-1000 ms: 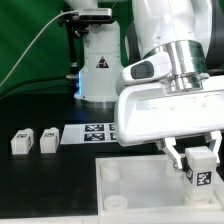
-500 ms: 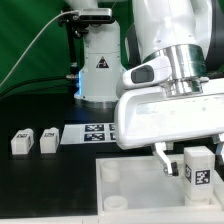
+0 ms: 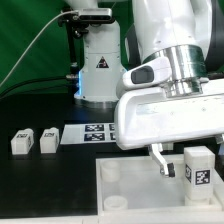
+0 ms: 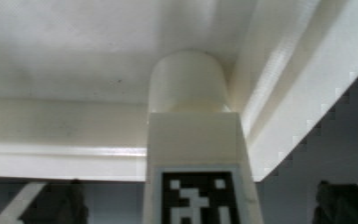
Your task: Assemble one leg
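Your gripper point(image 3: 185, 160) has its fingers spread apart around the leg point(image 3: 198, 167), which stands upright on the tray point(image 3: 130, 185) at the exterior view's right (probably seated in a corner socket, so no grip needed).

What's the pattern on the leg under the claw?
A black-and-white square tag on the white leg; clearest in the exterior view.

hand point(image 3: 188, 165) open around upright leg point(image 3: 199, 167) on tray point(image 3: 130, 190); two legs point(image 3: 35, 140) near marker board point(image 3: 92, 133).
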